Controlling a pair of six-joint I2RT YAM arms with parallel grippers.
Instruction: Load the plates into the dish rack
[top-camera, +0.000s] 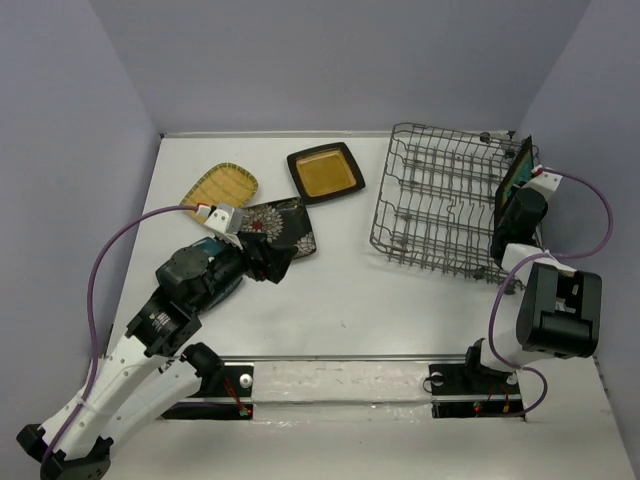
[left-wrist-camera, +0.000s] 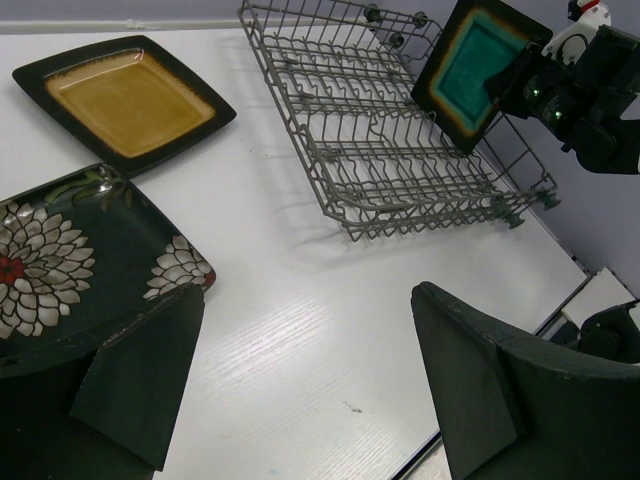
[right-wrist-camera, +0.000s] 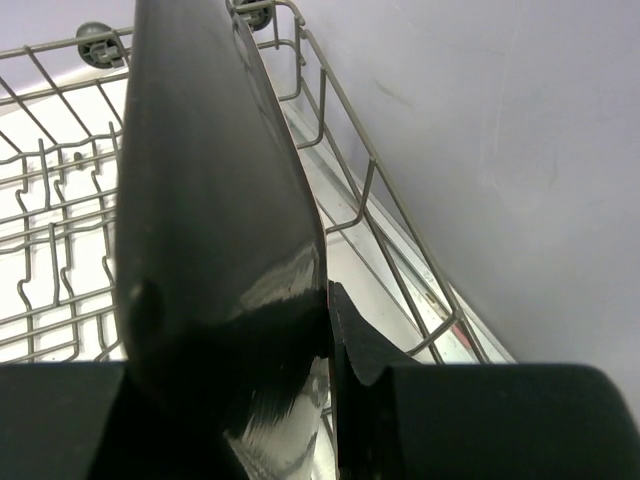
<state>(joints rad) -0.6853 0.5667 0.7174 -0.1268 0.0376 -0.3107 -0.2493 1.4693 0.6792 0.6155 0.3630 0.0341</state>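
Note:
My right gripper (top-camera: 517, 192) is shut on the lower edge of the teal, brown-rimmed plate (top-camera: 519, 166), holding it upright in the right end of the grey wire dish rack (top-camera: 435, 205). The right wrist view shows the plate's dark glossy back (right-wrist-camera: 210, 190) pinched between the fingers (right-wrist-camera: 365, 345). My left gripper (left-wrist-camera: 308, 300) hangs open over bare table, beside the black floral plate (left-wrist-camera: 70, 255). The amber plate (left-wrist-camera: 125, 100) and the yellow-tan gridded plate (top-camera: 222, 187) lie flat on the table. The rack (left-wrist-camera: 390, 150) holds nothing else.
Purple walls close the table at the back, left and right; the right wall (right-wrist-camera: 500, 150) runs just beyond the rack's end. A dark teal shape (top-camera: 205, 268) shows under my left arm. Both arm bases stand at the near edge.

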